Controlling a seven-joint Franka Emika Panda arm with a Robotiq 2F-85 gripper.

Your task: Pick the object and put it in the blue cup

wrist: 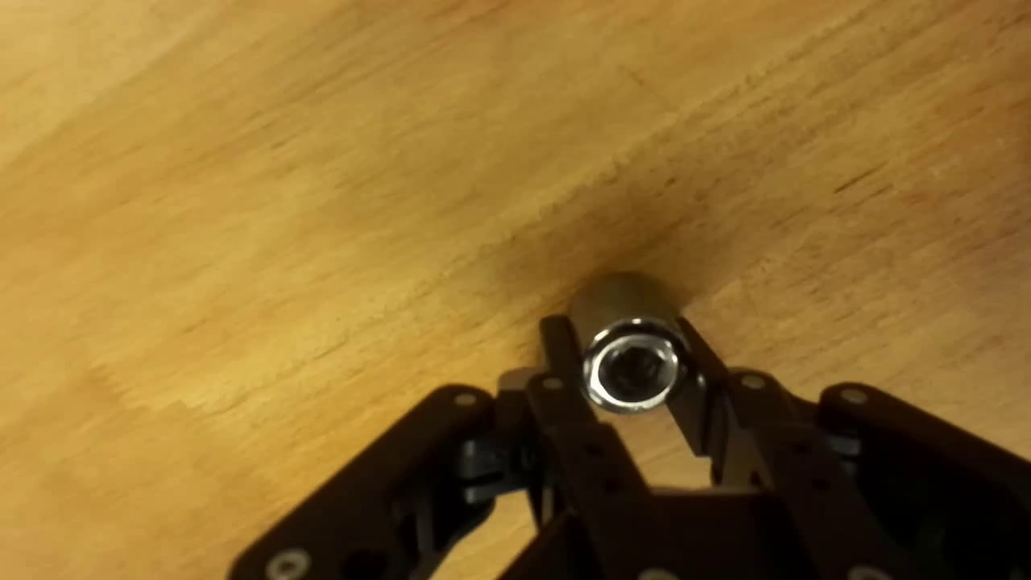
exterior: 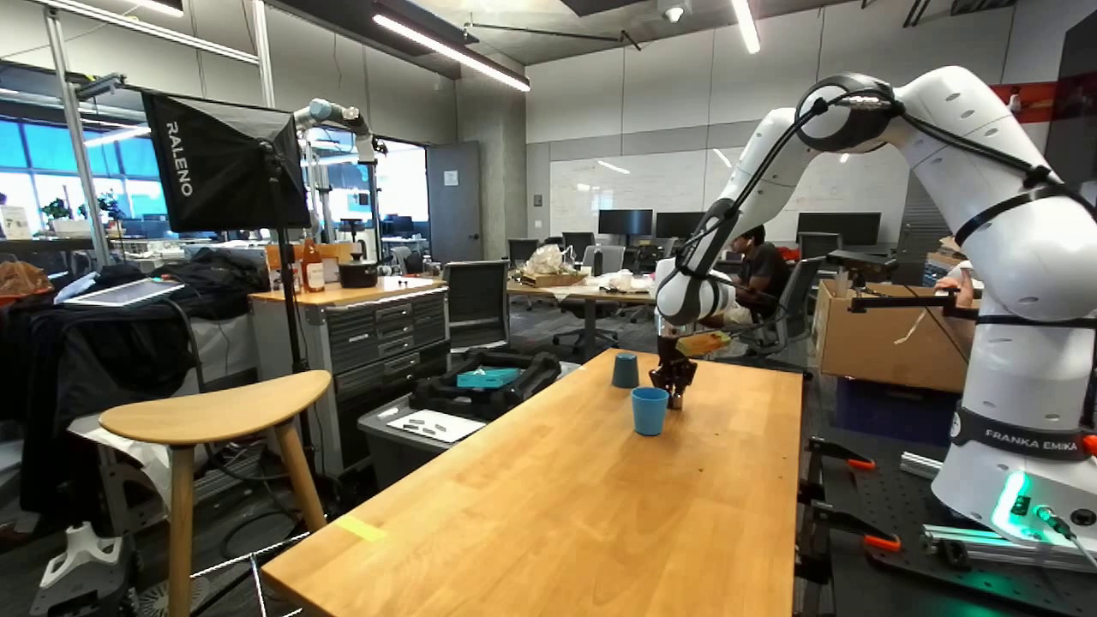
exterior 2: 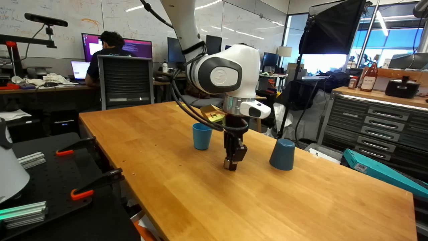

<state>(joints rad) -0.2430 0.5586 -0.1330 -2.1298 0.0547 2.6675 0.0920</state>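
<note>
Below centre in the wrist view, the metal cylinder (wrist: 631, 345) was pinched by the tool (wrist: 624, 338); whether it was lifted was unclear; it could be dropped through uneven grip, or the upright blue cup (exterior: 649, 412), right of centre in an exterior view, toppled by a low approach.

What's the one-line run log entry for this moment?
fingers: closed on metal cylinder | lift: cannot tell | light blue cup: upright | darker blue cup: upside down | placement: not yet done
</note>
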